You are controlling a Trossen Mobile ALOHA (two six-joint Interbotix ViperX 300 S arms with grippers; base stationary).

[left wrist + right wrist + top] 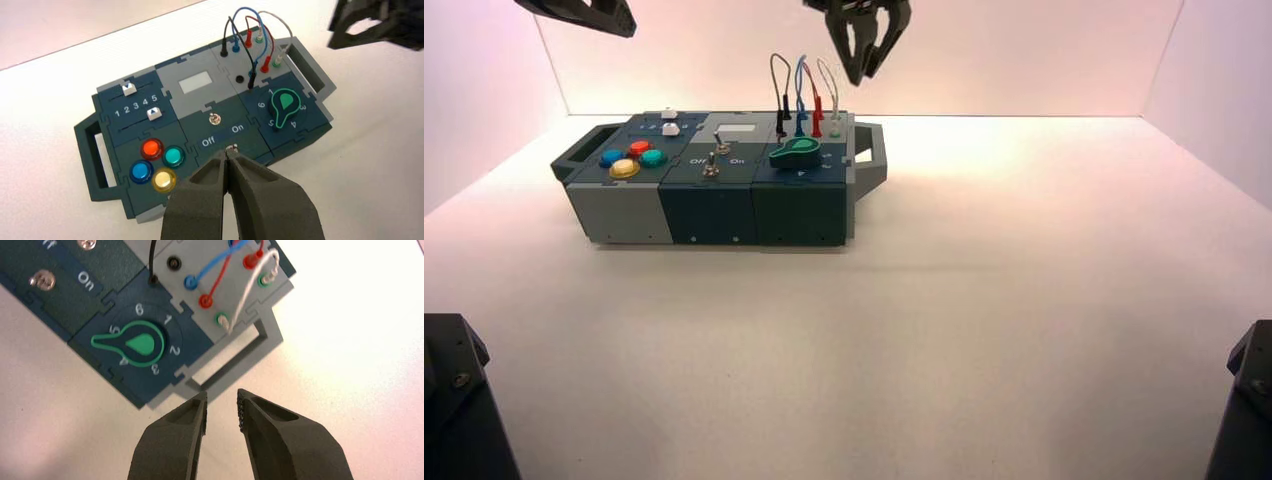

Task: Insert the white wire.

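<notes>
The white wire (244,296) arches over the far right corner of the box (714,205). Each of its pale plug tips sits in a green-ringed socket (221,320). In the high view the white wire (834,95) is the rightmost loop in the row of wires. My right gripper (864,60) hangs open above and to the right of that loop, with nothing between its fingers. Its own wrist view shows the right gripper (221,400) off the box, beyond the handle. My left gripper (227,155) is shut and empty, raised at the far left (589,15).
Black (227,30), blue (215,266) and red (220,280) wires are plugged in beside the white one. A green knob (136,342) points near 5. Toggle switches (720,140), coloured buttons (631,158) and sliders (137,100) fill the remaining panels. A grey handle (240,360) projects at the right end.
</notes>
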